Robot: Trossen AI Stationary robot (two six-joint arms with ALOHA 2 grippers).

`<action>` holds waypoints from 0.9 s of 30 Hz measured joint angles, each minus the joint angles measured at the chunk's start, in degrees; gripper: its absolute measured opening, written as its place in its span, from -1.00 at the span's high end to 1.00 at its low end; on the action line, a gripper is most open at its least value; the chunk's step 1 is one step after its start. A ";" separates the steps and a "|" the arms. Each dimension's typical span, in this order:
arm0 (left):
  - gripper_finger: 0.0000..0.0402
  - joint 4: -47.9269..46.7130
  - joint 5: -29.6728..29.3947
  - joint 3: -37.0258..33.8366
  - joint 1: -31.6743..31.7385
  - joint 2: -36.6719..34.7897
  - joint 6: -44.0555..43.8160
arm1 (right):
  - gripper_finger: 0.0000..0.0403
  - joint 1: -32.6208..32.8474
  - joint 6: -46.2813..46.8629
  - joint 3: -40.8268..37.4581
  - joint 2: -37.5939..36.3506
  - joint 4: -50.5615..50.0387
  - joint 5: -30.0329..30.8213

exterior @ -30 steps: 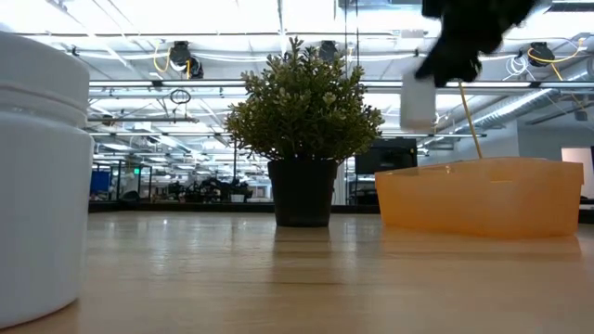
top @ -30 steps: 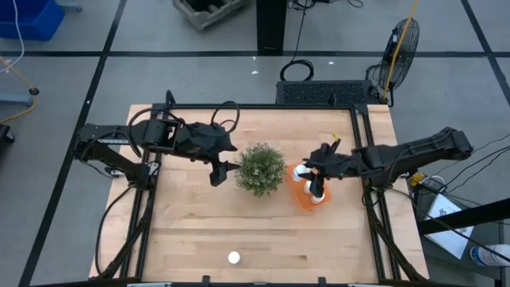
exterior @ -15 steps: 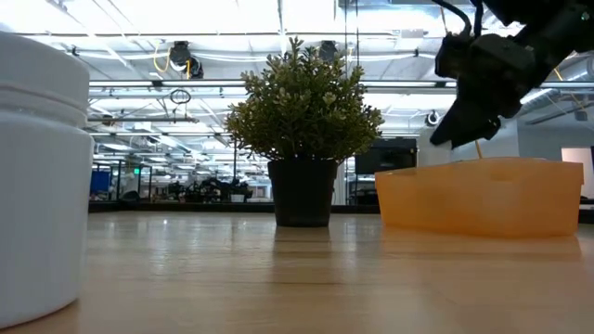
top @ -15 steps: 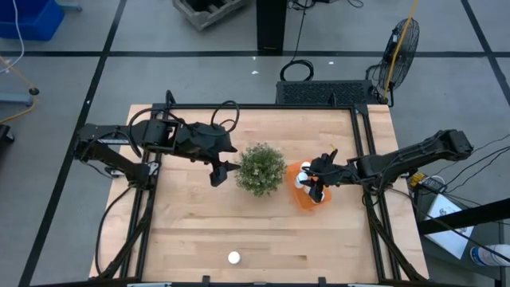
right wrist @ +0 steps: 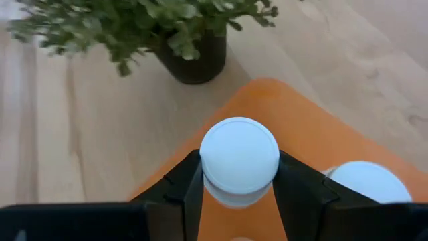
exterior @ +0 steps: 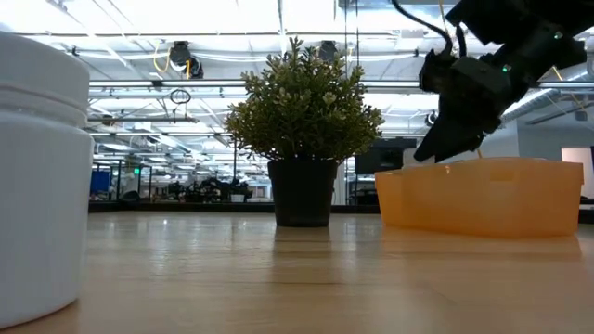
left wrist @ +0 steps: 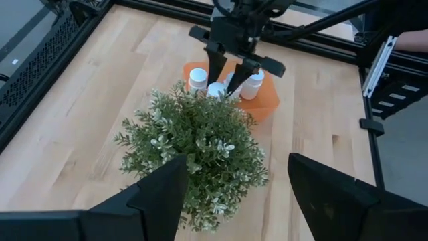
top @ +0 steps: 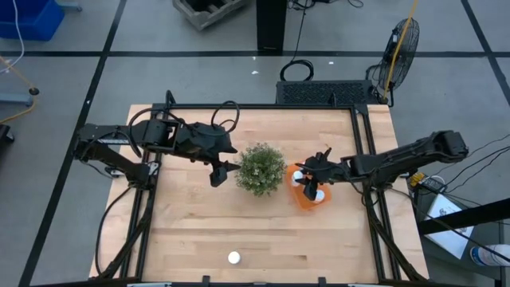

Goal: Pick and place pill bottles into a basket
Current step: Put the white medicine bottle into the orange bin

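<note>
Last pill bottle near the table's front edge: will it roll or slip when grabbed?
The lone pill bottle stands upright on the table, so it probably won't roll unless tipped. Its smooth white wall may slip. It looks rigid, likely light.

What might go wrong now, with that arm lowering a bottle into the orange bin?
The right gripper holds a pill bottle over the basket, close to the bottles already inside; it may knock them over. The last bottle stands near the table's front edge, awkward to reach.
</note>
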 joint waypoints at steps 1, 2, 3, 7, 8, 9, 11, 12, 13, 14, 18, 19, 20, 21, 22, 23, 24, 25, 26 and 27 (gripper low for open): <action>-0.34 -0.01 0.12 0.00 0.00 0.01 -0.04 | 0.34 -0.35 -0.32 0.00 0.57 0.22 -0.14; -0.34 -0.01 0.32 0.00 -0.01 0.01 -0.16 | 0.34 -0.72 -0.73 0.00 1.00 0.20 -0.65; -0.34 -0.02 0.46 0.00 -0.02 0.02 -0.51 | 0.34 -1.10 -1.36 0.00 1.40 0.13 -1.35; -0.34 -0.02 1.18 0.00 -0.02 0.02 -1.25 | 0.34 -2.53 -2.73 0.00 2.94 0.58 -1.53; -0.34 -0.02 1.29 0.00 -0.02 0.02 -1.36 | 0.34 -2.73 -3.14 0.00 3.23 0.80 -1.54; -0.34 -0.02 1.38 0.00 -0.02 0.02 -1.38 | 0.34 -2.91 -3.47 0.02 3.46 1.27 -1.89; -0.34 -0.02 1.38 0.00 -0.02 0.02 -1.38 | 0.34 -3.28 -3.97 0.00 3.45 1.40 -3.10; -0.34 -0.02 1.38 0.00 -0.02 0.02 -1.38 | 0.34 -3.33 -4.36 0.02 3.44 1.48 -3.39; -0.34 -0.02 1.41 0.00 -0.02 0.02 -1.38 | 0.32 -3.36 -4.94 0.02 3.44 1.48 -4.01; -0.34 -0.02 1.47 0.00 -0.02 0.02 -1.38 | 0.27 -3.37 -5.29 0.02 3.44 1.45 -4.31; -0.34 -0.02 1.53 0.00 -0.02 0.02 -1.19 | -0.15 -3.37 -4.71 0.02 3.44 1.88 -4.48; -0.34 -0.02 1.69 0.00 -0.02 0.02 -1.08 | -0.25 -3.39 -4.24 0.02 3.38 1.78 -4.54; -0.34 -0.02 1.92 0.00 -0.02 0.02 -1.03 | -0.33 -3.38 -3.88 0.02 3.25 1.70 -4.54; -0.34 -0.02 2.25 0.00 -0.02 0.02 -1.01 | -0.40 -3.38 -3.55 0.02 3.04 1.72 -4.59; -0.34 -0.02 2.72 0.00 -0.02 0.02 -0.93 | -0.46 -3.39 -3.40 0.04 2.76 1.72 -4.88; -0.34 -0.02 2.97 0.00 -0.02 0.02 -0.69 | -0.49 -3.39 -3.39 0.19 2.45 1.57 -5.49; -0.34 -0.02 3.26 0.00 -0.02 0.02 -0.41 | -0.52 -3.39 -3.38 0.45 2.05 1.32 -5.85; -0.34 -0.02 3.37 0.00 -0.04 0.02 0.03 | -0.53 -3.39 -3.38 0.75 1.63 0.96 -5.87; -0.34 -0.02 3.43 0.00 -0.14 0.02 0.24 | -0.54 -3.39 -3.41 1.38 1.23 -0.07 -5.89; -0.34 -0.02 3.44 0.00 -0.37 0.02 0.38 | -0.54 -3.39 -3.66 2.03 0.78 -0.85 -5.92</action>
